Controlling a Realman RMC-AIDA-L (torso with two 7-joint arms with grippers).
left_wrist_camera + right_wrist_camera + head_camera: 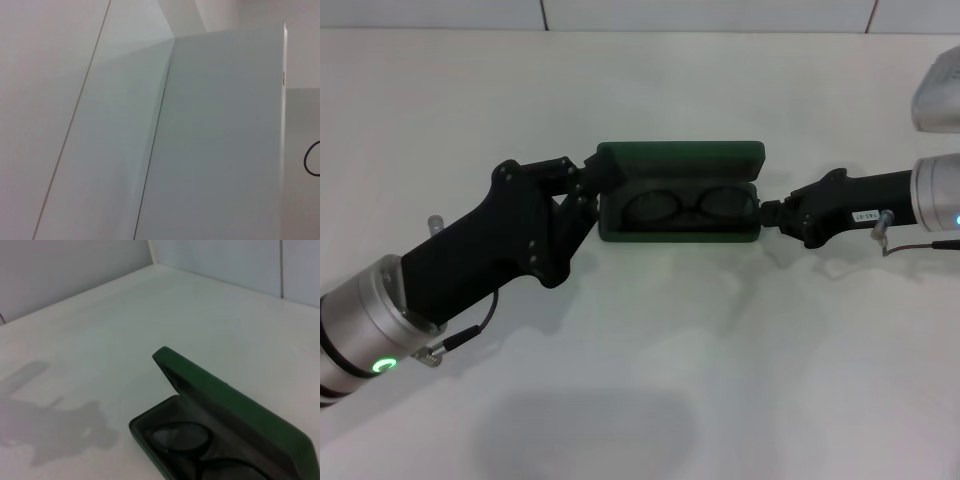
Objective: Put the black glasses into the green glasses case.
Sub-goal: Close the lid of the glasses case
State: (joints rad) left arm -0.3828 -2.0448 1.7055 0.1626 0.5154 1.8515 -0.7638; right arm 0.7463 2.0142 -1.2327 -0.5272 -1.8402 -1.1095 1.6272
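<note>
1. On the left, our left gripper is high above the left end of the green glasses case. Its fingers are in the air, high above the case. They neither pinch it nor rest there.
2. In the middle, the case lies with its long side going left to right on the white table. Its lid stands open at the back. The black glasses already lie inside, folded along the case.
3. On the right, our right gripper touches the right end. It is nearly shut.
4. We think closing the lid is left, and the right gripper is nearer the lid.
</note>
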